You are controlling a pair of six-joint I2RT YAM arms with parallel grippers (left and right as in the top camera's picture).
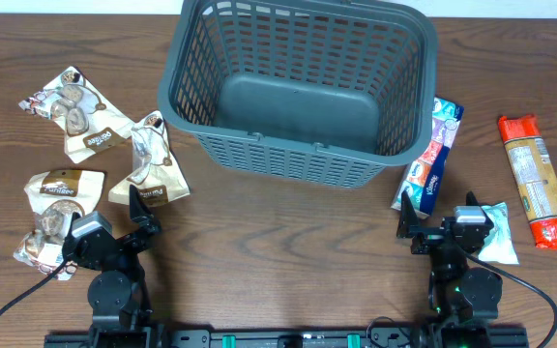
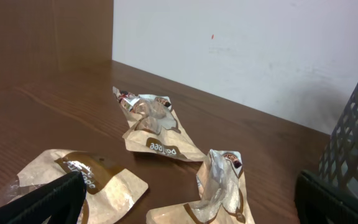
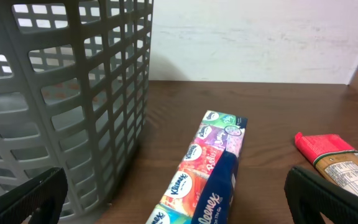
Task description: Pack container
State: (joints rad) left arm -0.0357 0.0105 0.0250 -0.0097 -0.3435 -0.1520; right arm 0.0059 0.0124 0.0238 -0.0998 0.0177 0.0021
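The dark grey slotted container (image 1: 298, 87) stands empty at the back middle of the table; it also shows in the right wrist view (image 3: 61, 106) and at the left wrist view's right edge (image 2: 356, 143). Three tan snack packets lie left of it (image 1: 80, 114) (image 1: 151, 164) (image 1: 54, 208), and show in the left wrist view (image 2: 154, 127) (image 2: 219, 190). A Kleenex tissue pack (image 1: 431, 155) (image 3: 207, 168) lies right of the container. My left gripper (image 1: 129, 227) (image 2: 185, 211) is open and empty near the packets. My right gripper (image 1: 433, 224) (image 3: 179, 199) is open and empty, just short of the Kleenex pack.
A red and tan wrapped packet (image 1: 537, 179) (image 3: 334, 155) lies at the far right. A small pale blue packet (image 1: 496, 237) lies beside the right arm. A white wall stands behind the table.
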